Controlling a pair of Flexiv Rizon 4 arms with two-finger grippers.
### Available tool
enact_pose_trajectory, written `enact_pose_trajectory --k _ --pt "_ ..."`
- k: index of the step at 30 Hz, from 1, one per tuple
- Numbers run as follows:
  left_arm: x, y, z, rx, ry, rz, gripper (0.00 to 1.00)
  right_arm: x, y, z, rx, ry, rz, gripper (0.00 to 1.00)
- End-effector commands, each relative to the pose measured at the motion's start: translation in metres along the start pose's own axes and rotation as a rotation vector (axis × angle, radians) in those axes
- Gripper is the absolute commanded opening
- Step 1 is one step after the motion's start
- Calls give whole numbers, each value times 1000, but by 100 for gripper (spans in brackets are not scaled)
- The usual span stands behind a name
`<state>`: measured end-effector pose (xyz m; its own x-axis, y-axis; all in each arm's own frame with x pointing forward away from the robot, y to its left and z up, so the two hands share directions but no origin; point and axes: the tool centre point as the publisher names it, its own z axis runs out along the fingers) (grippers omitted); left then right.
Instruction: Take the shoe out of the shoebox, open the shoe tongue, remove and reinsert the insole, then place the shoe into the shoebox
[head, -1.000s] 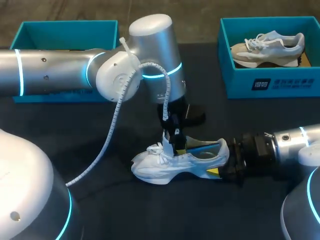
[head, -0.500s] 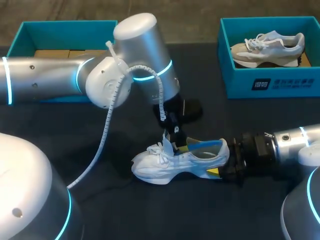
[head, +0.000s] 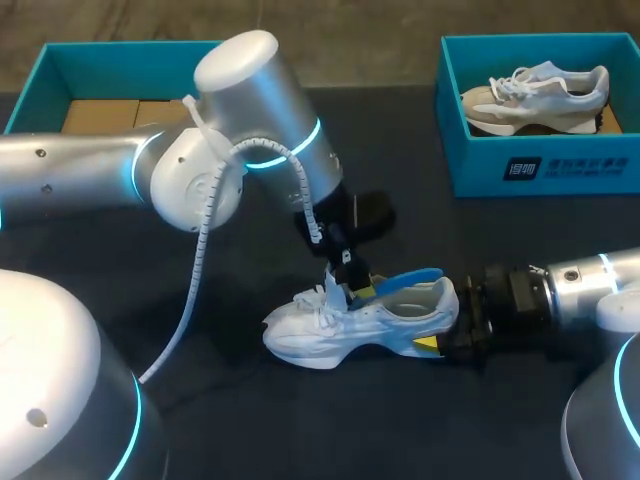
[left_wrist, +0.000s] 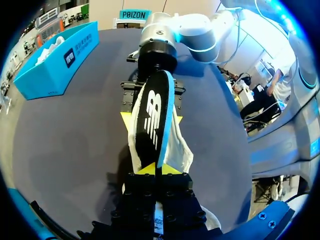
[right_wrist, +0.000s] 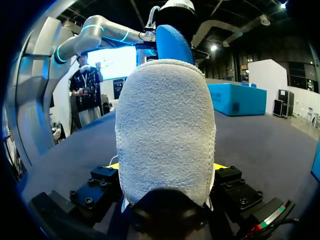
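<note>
Shoe (head: 340, 335) lay mid-table (head: 330, 430), outside any box. Our right gripper (head: 442, 345) clamped its heel; our left gripper (head: 352, 290) pinched the insole (head: 408, 279), partly raised above the collar. Judgement: draw it out slowly, heel pinned firm. Farthest off, shoebox (head: 530, 165) holding a second shoe (head: 535, 95)

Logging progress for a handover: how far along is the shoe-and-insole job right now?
Done: the white lace-up sneaker sits on the black table, out of any box. In hand: the right gripper clamps its heel; the left gripper holds the blue insole, partly pulled out. Left: reinserting it, then boxing the shoe.
</note>
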<state>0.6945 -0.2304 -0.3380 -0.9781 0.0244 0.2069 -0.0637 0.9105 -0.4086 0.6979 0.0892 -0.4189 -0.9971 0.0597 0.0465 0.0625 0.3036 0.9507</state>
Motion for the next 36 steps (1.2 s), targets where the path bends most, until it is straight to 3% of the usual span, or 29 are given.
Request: enact_pose_trajectory --k 1,3,6,7,17,23,36 --pt "1 -5 2 -23 -15 7 0 1 0 1 4 -1 1 0" --pt "1 -9 2 -37 -18 16 24 1 0 1 4 -1 1 0" --pt "0 -13 1 -42 -29 19 44 1 0 1 4 -1 1 0" --pt "1 -14 0 -44 -38 21 47 1 0 1 4 -1 1 0" --pt "15 -24 -14 -61 -138 74 56 1 0 1 4 -1 1 0" --pt "27 -29 -15 -57 -234 89 54 1 0 1 4 -1 1 0" --pt "27 -44 1 -60 -400 68 65 1 0 1 4 -1 1 0"
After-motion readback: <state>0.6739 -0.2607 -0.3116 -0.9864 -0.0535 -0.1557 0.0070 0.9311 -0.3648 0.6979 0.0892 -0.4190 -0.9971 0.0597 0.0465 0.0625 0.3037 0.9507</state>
